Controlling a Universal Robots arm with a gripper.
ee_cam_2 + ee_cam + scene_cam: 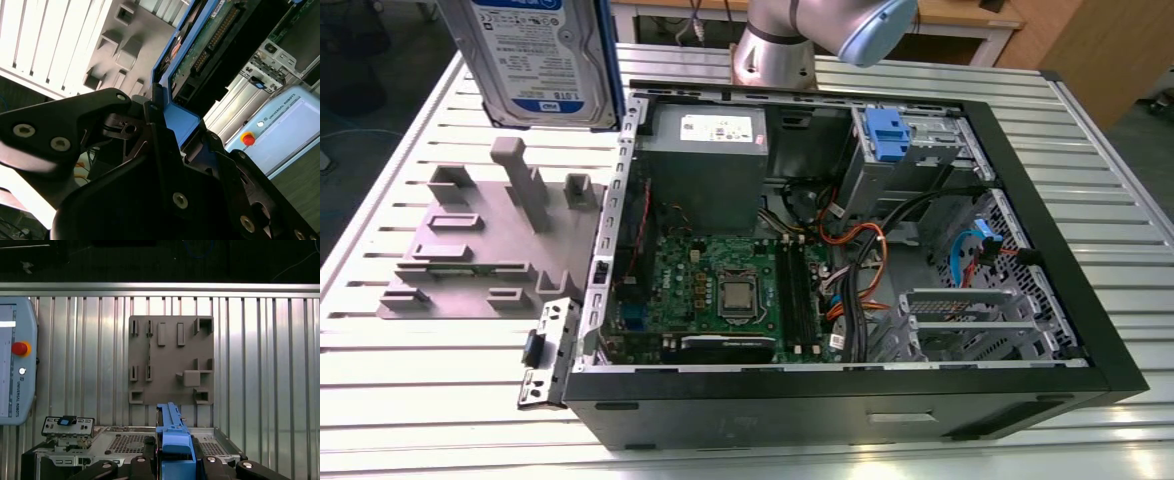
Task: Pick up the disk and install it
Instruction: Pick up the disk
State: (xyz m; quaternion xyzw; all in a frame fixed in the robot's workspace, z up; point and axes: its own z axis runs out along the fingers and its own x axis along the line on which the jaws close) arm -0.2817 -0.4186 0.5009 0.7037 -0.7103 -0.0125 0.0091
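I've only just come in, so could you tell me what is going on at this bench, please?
A robot arm is handling a hard drive. Its gripper is shut on the blue carrier frame of the disk and holds it in the air, above the table. A grey fixture plate lies on the table, and the open computer case lies beside it, towards the exterior view's right. The disk is not yet installed in the case.

A ribbed metal table (400, 340) (slatted aluminium, by the look of it) is spread across nearly the whole exterior view, with bright glare picked up on the slats at lower left. Dark floor (360, 150) can be seen past its left edge, and wooden furniture (1087, 45) is tucked into the upper right corner.
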